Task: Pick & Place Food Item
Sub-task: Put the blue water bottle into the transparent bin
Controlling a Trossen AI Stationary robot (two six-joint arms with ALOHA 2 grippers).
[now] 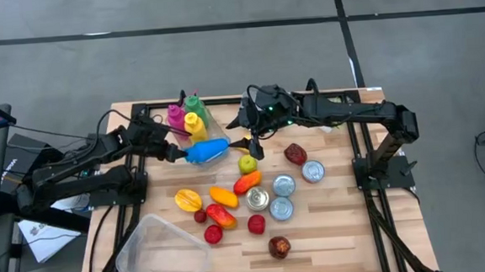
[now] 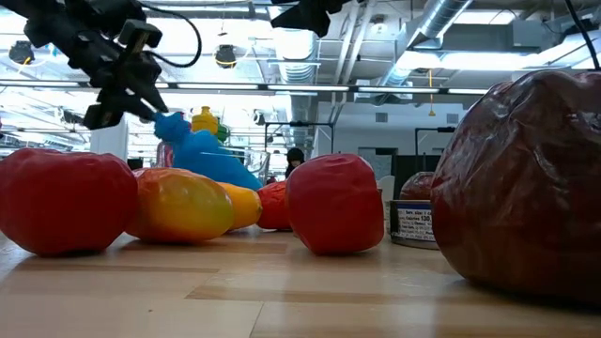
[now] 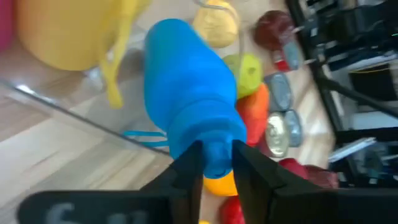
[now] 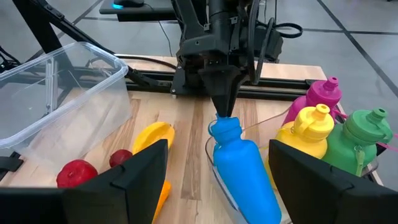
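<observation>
Nearest the low camera, filling the right of the frame: a dark red wrapped food item (image 2: 526,178), out of focus. Further back on the wooden surface (image 2: 282,291), a red apple-like piece (image 2: 336,202) at centre, another red piece (image 2: 61,200) at far left, a yellow-orange fruit (image 2: 183,204) just beside it.

Left gripper (image 1: 176,153) reached in from the left of the high view, arm stretched low across the surface edge, jaws pinching the neck of the blue bottle (image 1: 207,150). In the left wrist view, both dark fingers (image 3: 186,171) pressed against the bottle's cap end, bottle body running away from the camera. Blue bottle lying tilted at upper centre of the high view, just beside the pink bottle (image 1: 175,116), yellow bottle (image 1: 195,124) and green bottle (image 1: 195,103), which stand upright together.

Right gripper (image 1: 255,145) at centre of the high view, arm bent in from the right, pointing mostly left near the blue bottle's far end, jaws spread and holding nothing.

Below centre in the high view: a round green fruit (image 1: 247,163), an orange carrot-like piece (image 1: 246,182), several tins (image 1: 283,185). Clear plastic container (image 1: 161,251) at lower left, well apart from the bottles.
</observation>
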